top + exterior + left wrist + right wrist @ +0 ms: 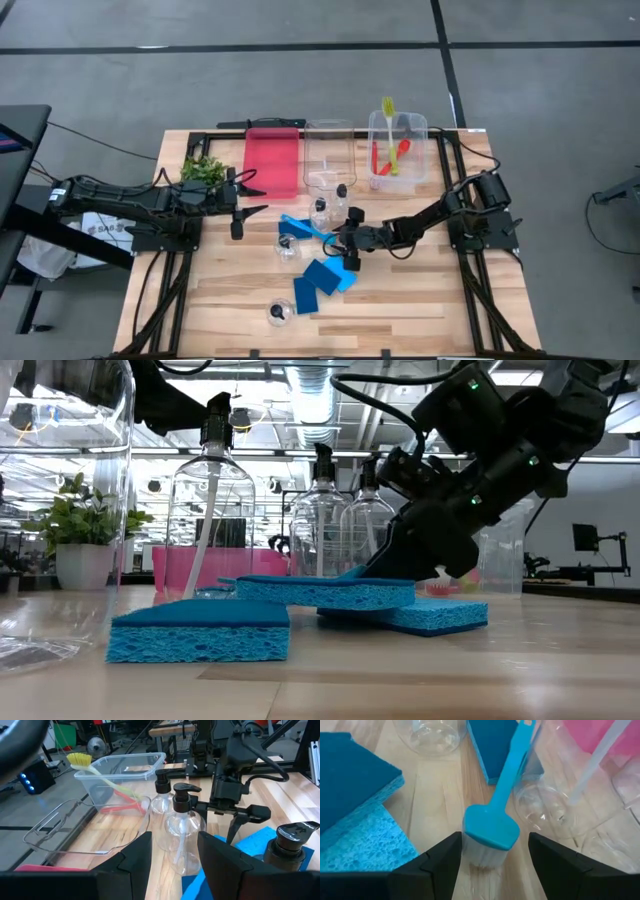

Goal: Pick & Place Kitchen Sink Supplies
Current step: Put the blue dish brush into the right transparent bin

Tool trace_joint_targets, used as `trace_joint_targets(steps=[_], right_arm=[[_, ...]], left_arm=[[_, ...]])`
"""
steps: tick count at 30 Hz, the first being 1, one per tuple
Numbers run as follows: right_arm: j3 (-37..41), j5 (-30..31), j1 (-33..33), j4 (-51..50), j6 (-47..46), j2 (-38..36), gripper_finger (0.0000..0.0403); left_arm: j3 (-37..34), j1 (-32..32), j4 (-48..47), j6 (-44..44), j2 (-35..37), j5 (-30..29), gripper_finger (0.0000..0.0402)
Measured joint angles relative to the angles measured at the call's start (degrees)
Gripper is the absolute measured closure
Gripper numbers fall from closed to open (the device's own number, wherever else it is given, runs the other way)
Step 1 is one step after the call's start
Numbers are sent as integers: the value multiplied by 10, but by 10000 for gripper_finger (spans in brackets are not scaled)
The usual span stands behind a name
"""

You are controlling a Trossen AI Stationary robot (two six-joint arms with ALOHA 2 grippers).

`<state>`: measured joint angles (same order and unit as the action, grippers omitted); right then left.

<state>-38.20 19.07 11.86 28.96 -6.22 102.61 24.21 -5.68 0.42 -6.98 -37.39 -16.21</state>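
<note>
**A:** From the high view, the right gripper [347, 243] is down on the surface among the bottles, right at the blue brush [305, 227], which lies just beside the pile of blue sponges [322, 281]. The left gripper [250, 199] waits near the red tray [272, 160], fingers apart, holding nothing.

**B:** The low view mostly shows sponges and bottles [322, 525], with the right arm dipping in behind the sponges. Can't see the brush there.

**A:** Left wrist view: open fingers, empty, pointing at the bottles next to the clear bin [121, 775] with the yellow brush [100, 771] in it.

**B:** The right wrist view settles it: fingers spread wide on either side of the brush head, not closed yet. I'd say it's at the grab step. Next it needs to squeeze the head, lift, and carry it over to that bin without bumping a bottle.
</note>
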Motion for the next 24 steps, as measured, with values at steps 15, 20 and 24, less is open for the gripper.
trace_joint_targets(steps=[15,20,24], right_arm=[[0,-11,0,2,-8,-2,236],[0,-11,0,2,-9,-2,283],[0,-11,0,2,-9,-2,317]], left_arm=[[0,0,0,0,0,0,240],[0,0,0,0,0,0,240],[0,0,0,0,0,0,240]])
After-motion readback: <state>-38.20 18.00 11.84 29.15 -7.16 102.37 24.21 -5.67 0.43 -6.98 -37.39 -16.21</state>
